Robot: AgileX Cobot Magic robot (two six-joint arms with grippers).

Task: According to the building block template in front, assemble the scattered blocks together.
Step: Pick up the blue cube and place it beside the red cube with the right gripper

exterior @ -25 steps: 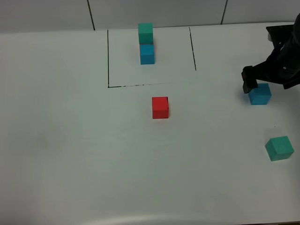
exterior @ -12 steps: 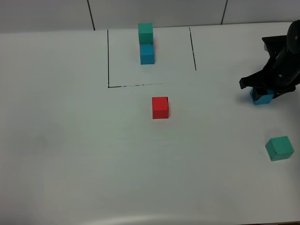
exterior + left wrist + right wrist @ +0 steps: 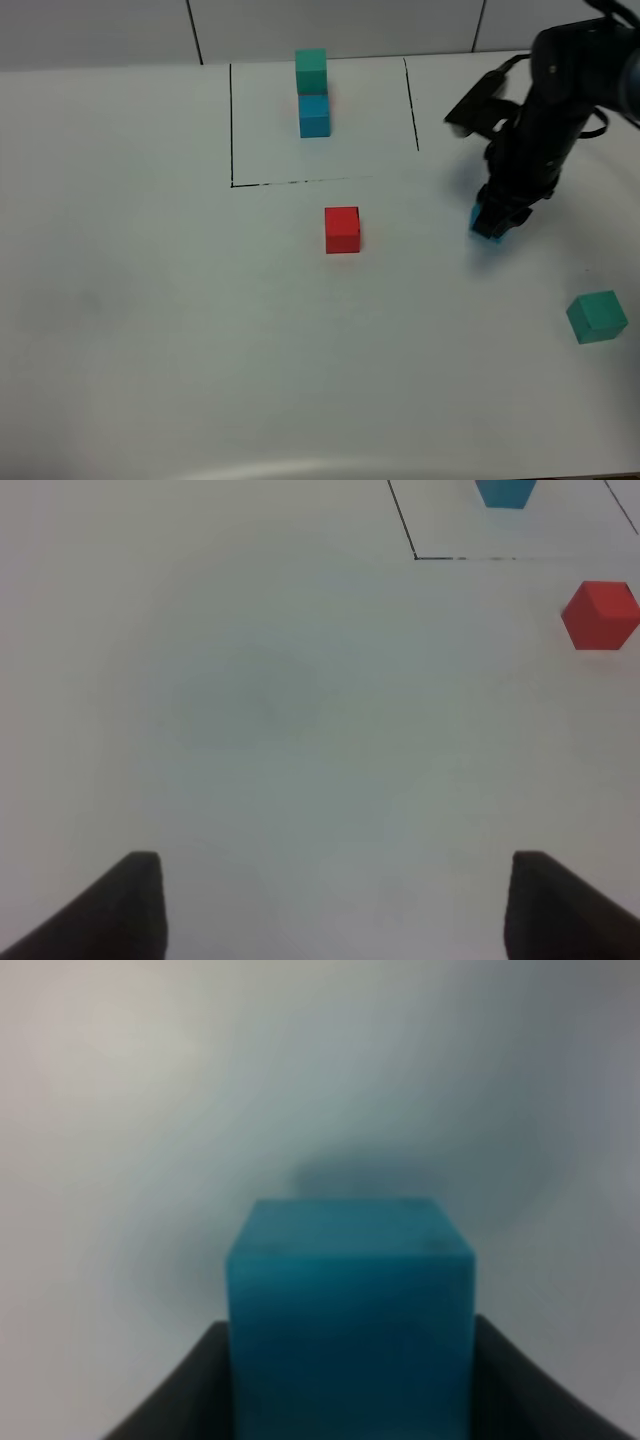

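The building block template (image 3: 312, 92) is a teal cube joined to a blue cube inside thin black lines at the back. A red cube (image 3: 342, 229) sits in front of the lines. It also shows in the left wrist view (image 3: 600, 614). A teal-green cube (image 3: 597, 316) lies at the far right. My right gripper (image 3: 490, 220) is shut on the blue cube (image 3: 480, 221), to the right of the red cube. In the right wrist view the blue cube (image 3: 350, 1300) fills the space between the fingers. My left gripper (image 3: 335, 870) is open and empty over bare table.
The black drawn border (image 3: 231, 125) marks the template area. Its corner shows in the left wrist view (image 3: 415, 555). The white table (image 3: 150, 320) is bare on the left and in front. Grey wall panels run along the back edge.
My right gripper closed on the blue cube at the far right and carried it left, toward the red cube. The red and teal-green cubes have not moved.
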